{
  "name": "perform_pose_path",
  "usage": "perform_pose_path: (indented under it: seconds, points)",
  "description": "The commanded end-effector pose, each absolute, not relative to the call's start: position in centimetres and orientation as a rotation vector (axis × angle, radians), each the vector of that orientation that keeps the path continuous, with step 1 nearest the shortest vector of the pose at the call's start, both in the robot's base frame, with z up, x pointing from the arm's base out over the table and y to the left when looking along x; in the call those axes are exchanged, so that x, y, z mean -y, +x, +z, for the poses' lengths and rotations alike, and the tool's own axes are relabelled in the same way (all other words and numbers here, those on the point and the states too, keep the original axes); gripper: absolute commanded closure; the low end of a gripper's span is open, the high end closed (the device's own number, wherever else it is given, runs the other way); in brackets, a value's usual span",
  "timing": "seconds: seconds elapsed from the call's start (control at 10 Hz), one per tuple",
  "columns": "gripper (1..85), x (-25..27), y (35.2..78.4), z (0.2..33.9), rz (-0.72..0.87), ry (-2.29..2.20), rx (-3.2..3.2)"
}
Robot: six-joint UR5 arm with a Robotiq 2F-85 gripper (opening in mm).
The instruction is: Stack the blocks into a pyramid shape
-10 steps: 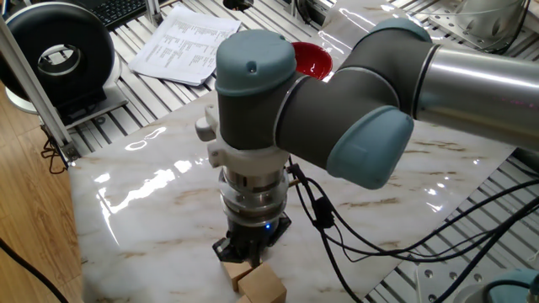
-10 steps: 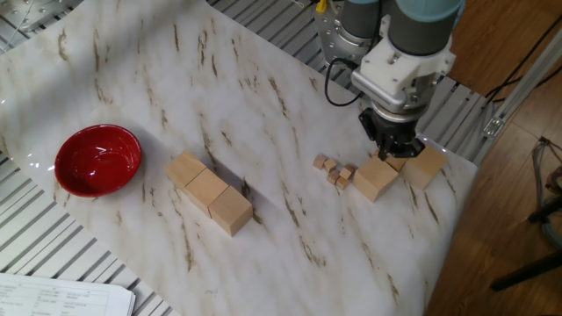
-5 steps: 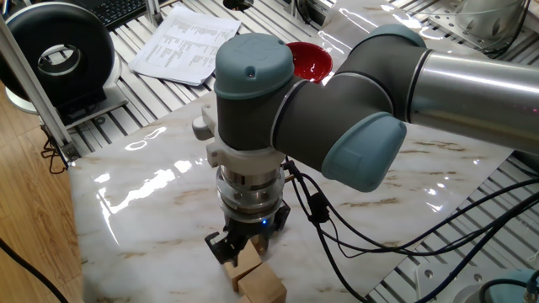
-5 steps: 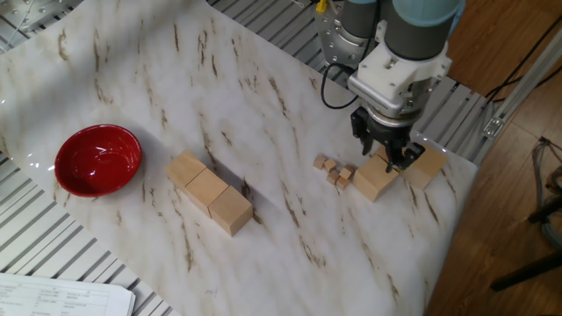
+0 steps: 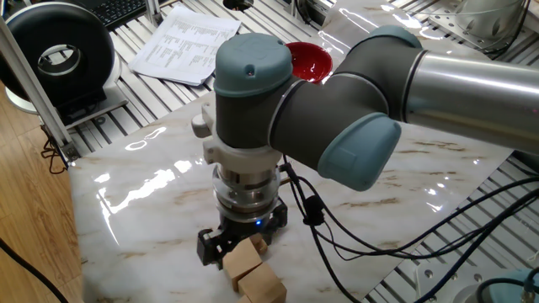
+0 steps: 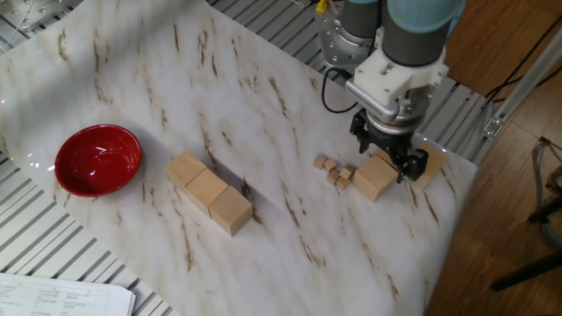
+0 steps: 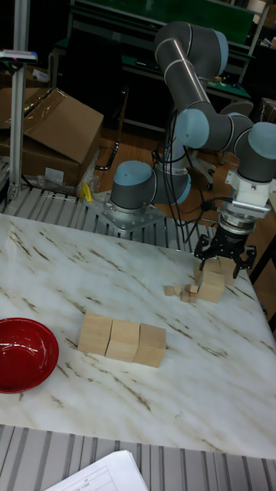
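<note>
Marble-patterned table [image 6: 263,79] on a slatted metal bench [image 6: 53,237]; pincer [image 6: 387,158] spread over blocks [image 6: 376,177].

On the table [image 6: 263,254], three blocks [image 6: 209,192] lie side by side, touching in a row near the middle. The bowl [image 6: 97,159] sits well apart to their left in the other fixed view. A cluster of tiny cubes [image 6: 334,169] lies right of the row, just beside another block [image 6: 376,178] near the table's corner. The pincer [image 6: 386,151] hangs over that corner group, jaws spread, with a further block [image 6: 428,164] behind it. Papers [image 5: 185,42] lie off the table beyond the bowl.
</note>
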State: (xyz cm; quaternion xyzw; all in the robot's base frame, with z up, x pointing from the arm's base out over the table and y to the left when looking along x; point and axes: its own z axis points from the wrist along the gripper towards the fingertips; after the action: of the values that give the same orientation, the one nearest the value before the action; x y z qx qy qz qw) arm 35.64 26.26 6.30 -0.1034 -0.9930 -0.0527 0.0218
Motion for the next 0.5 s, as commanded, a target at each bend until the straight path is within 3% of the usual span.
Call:
perform_pose_path:
  seconds: [0.0, 0.4]
  points:
    - [8.7, -27.0, 36.6, 5.6, -0.155, -0.368, 3.081]
    - [13.0, -25.7, 36.4, 5.1, -0.128, -0.352, 3.088]
